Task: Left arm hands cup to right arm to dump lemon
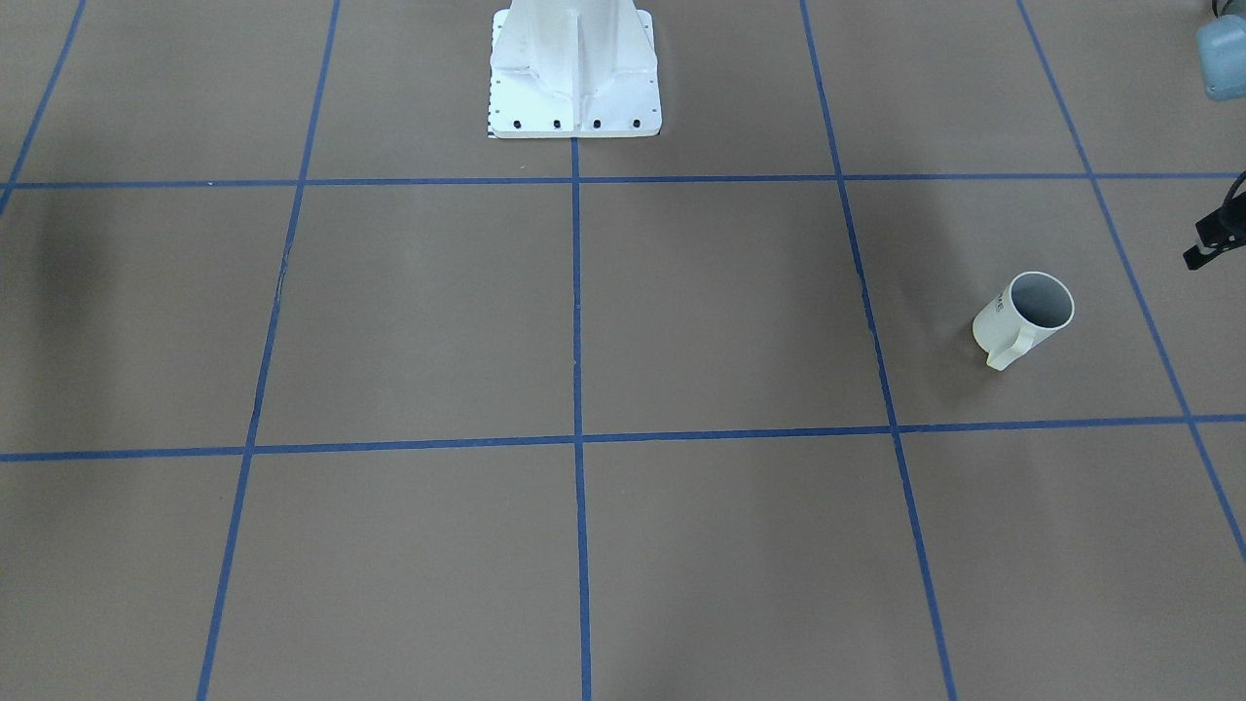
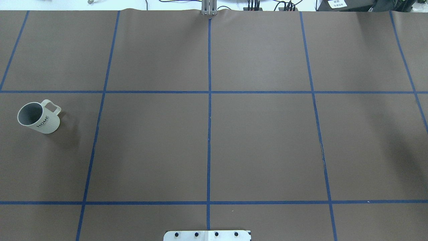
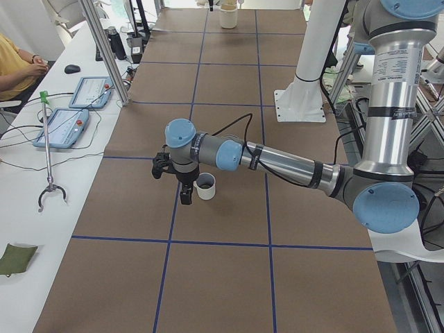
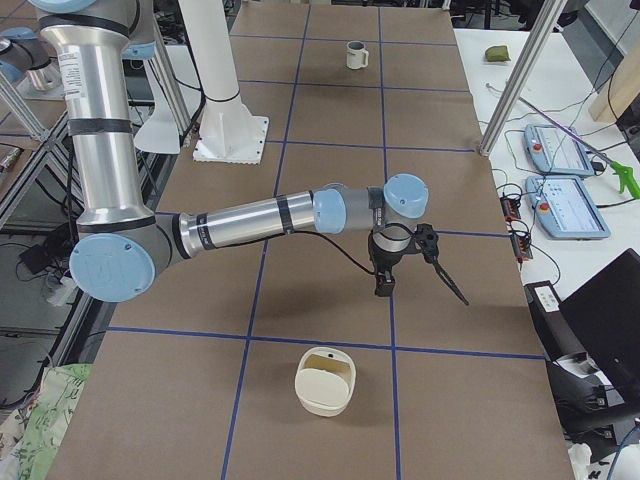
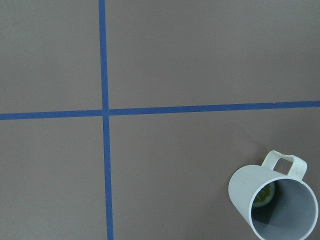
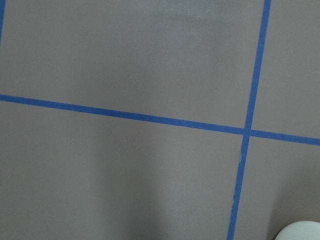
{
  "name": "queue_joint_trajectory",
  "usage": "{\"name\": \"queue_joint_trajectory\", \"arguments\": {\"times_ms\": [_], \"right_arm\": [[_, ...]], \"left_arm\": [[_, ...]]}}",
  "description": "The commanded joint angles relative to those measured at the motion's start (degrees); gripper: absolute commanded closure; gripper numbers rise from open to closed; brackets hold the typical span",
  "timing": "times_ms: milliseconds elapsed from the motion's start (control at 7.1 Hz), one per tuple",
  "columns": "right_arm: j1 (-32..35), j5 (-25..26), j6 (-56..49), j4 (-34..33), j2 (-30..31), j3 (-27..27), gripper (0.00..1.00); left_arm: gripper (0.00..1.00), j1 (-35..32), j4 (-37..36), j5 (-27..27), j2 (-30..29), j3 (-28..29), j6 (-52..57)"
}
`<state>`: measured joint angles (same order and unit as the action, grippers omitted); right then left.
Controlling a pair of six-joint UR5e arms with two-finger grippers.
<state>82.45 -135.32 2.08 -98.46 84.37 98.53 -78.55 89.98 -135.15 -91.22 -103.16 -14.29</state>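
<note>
The cup (image 2: 38,117) is a cream-white mug with a grey inside and dark "HOME" lettering. It stands upright at the table's left side and also shows in the front view (image 1: 1024,319). The lemon (image 5: 263,195) lies inside it, seen in the left wrist view, where the cup (image 5: 274,202) sits at the lower right. In the left side view my left gripper (image 3: 182,186) hangs close beside the cup (image 3: 205,186); it is open. A black part of it shows at the front view's right edge (image 1: 1215,234). My right gripper (image 4: 420,275) hovers over the brown table; it is open.
A cream container (image 4: 325,380) stands on the table near my right arm, and its rim shows in the right wrist view (image 6: 302,231). The white robot base (image 1: 574,73) stands at mid-table. Tablets (image 3: 66,125) and a grabber tool lie on the side bench.
</note>
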Motion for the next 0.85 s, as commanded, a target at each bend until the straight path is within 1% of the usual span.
{"name": "queue_joint_trajectory", "arguments": {"times_ms": [0, 141, 423, 704], "right_arm": [[-1.1, -1.0, 0.1, 0.2, 0.3, 0.3, 0.00], [-1.4, -1.2, 0.0, 0.2, 0.3, 0.0, 0.00], [-2.2, -1.1, 0.0, 0.3, -0.3, 0.2, 0.00], [-3.3, -1.1, 0.0, 0.3, -0.3, 0.0, 0.00]], "left_arm": [[0.00, 6.4, 3.3, 0.5, 0.0, 0.1, -4.0], [0.00, 8.5, 3.7, 0.7, 0.0, 0.7, -4.0], [0.00, 10.2, 3.7, 0.5, 0.2, 1.2, -7.1], [0.00, 12.3, 3.7, 0.5, -0.3, 2.1, -7.2]]}}
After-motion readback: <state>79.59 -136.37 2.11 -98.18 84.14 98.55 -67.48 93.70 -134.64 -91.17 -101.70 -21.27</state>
